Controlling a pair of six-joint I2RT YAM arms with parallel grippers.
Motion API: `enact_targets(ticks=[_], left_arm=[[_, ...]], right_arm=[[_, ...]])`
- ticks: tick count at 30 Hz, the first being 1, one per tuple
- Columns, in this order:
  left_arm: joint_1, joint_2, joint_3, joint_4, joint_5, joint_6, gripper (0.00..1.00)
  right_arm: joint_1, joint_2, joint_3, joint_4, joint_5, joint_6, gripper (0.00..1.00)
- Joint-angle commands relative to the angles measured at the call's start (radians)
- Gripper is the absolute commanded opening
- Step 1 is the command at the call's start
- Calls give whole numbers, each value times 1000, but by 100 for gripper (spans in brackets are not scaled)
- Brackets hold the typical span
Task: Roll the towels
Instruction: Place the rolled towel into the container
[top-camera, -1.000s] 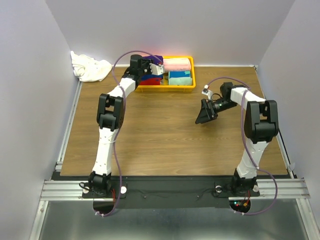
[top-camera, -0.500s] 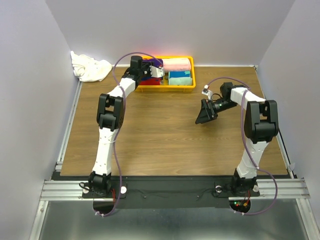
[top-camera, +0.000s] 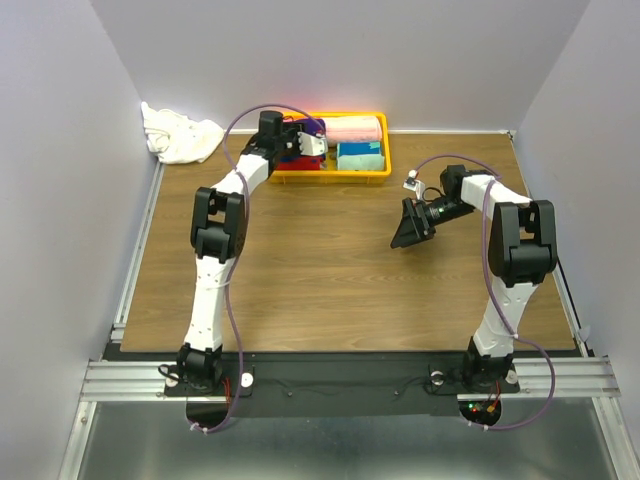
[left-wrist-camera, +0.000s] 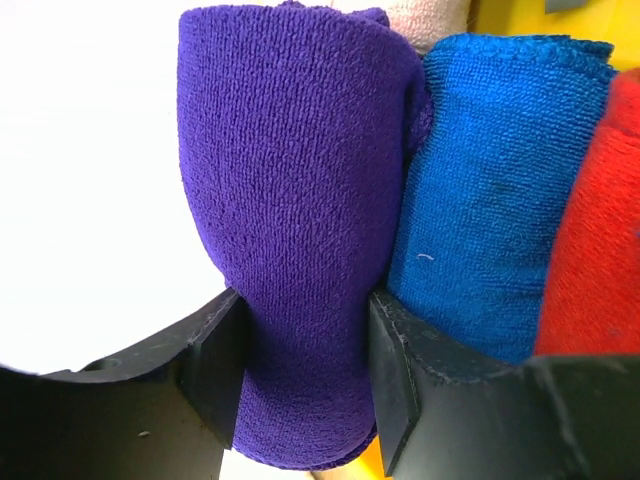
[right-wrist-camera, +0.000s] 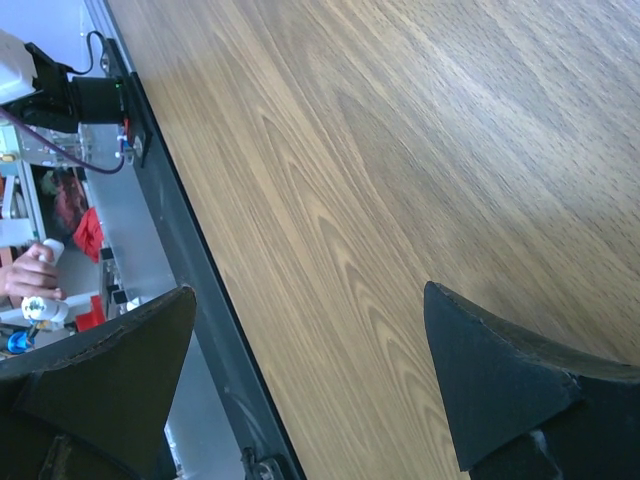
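The left pincer (left-wrist-camera: 305, 335) is about half open around a rolled purple towel (left-wrist-camera: 295, 170) in the yellow tray (top-camera: 350, 175) at the back of the tabletop (top-camera: 320, 270). A blue roll (left-wrist-camera: 490, 190) presses against the towel's side, and a red roll (left-wrist-camera: 600, 240) sits next to the blue one. The right pincer (right-wrist-camera: 307, 300) is wide and holds nothing, over the wood. A white towel (top-camera: 180, 135) lies bunched in the far left corner.

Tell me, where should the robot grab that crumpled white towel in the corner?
Probably pinch the white towel at its lobe toward the yellow tray, coming from above. It sits tucked into the far-left corner, so that side is freer, and its crumpled heap has raised folds for the jaws.
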Motion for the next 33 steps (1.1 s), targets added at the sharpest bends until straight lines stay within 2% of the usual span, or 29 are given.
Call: enact_targets(ticks=[1,3,4,5,6,8,14,18,23,24,25,26,28,29,31,33], left_arm=[[2,-155,-35,-55,34,20,59],[2,-180,-64,-61,36,31,61],[2,-203,-93,-69,38,37,71],[2,-212,-104,-78,41,46,72],[2,-229,-112,-90,41,54,85],[2,-235,-109,-141,45,64,99],[2,-276,-112,-236,51,68,99],[2,-393,-184,-371,120,58,99],[48,-560,-225,-503,182,-52,99],[83,-597,-231,-472,186,-158,99],[102,-608,-233,-449,173,-216,99],[123,-614,-227,-425,150,-345,99],[152,-593,-186,-357,70,-455,99],[180,-571,-158,-351,-36,-487,99],[203,-487,-81,-314,-201,-599,99],[250,-374,9,-361,-222,-653,99]], right_arm=[[-7,-30,4,-25,-43,-25,100],[-7,-39,2,-24,-46,-26,100],[-7,-43,1,-25,-49,-26,100],[-7,-46,1,-24,-51,-26,100],[-7,-49,1,-25,-52,-26,100],[-7,-52,2,-24,-57,-28,100],[-7,-76,-1,-25,-57,-28,100],[-7,-89,-1,-27,-57,-29,100],[-7,-105,2,-30,-69,-31,100],[-7,-112,-1,-28,-69,-31,100],[-7,-115,-1,-30,-67,-31,100],[-7,-118,-2,-28,-64,-29,100],[-7,-125,-2,-28,-60,-28,100],[-7,-125,1,-27,-54,-23,100],[-7,-125,7,-28,-49,-16,100],[-7,-122,21,-27,-49,-2,100]])
